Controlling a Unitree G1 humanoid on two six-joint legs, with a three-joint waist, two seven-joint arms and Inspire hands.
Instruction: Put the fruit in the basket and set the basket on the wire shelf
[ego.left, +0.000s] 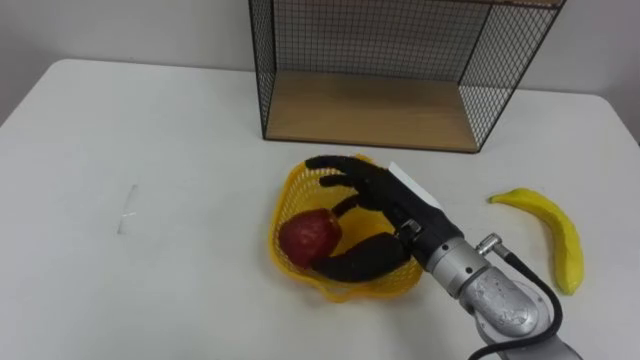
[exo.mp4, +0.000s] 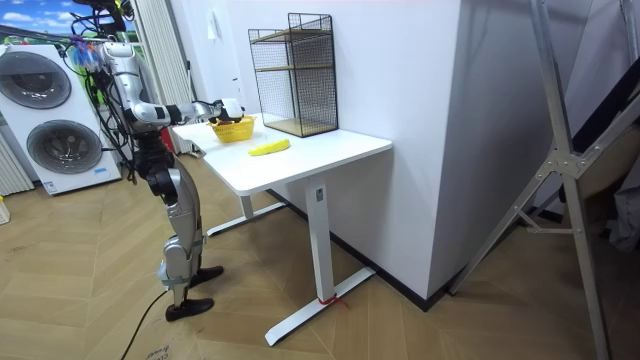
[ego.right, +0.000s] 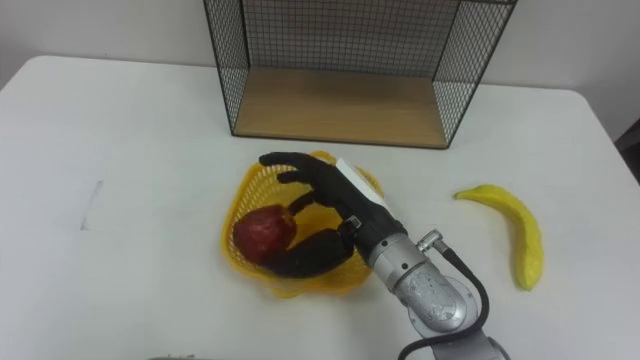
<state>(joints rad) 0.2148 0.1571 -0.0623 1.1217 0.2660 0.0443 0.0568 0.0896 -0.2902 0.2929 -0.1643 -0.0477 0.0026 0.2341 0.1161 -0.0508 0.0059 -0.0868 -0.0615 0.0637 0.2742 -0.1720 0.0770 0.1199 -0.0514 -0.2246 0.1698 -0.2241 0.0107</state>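
A yellow mesh basket (ego.left: 291, 196) (ego.right: 240, 198) sits on the white table just in front of the wire shelf (ego.left: 400, 60) (ego.right: 340, 55). A red apple (ego.left: 308, 235) (ego.right: 264, 231) lies inside it. My right hand (ego.left: 372, 210) (ego.right: 330, 205) reaches over and into the basket, its fingers spread above the apple and the thumb below it, not closed on the fruit. A yellow banana (ego.left: 550, 232) (ego.right: 510, 228) lies on the table to the right of the basket. In the room view I stand at the table's long front side with the basket (exo.mp4: 233, 130) and banana (exo.mp4: 269, 147) before me.
The shelf has a wooden floor (ego.left: 370, 110) and black wire walls, open towards me. The white table (ego.left: 120, 150) spreads wide to the left of the basket. Washing machines (exo.mp4: 45, 120) stand behind me in the room view.
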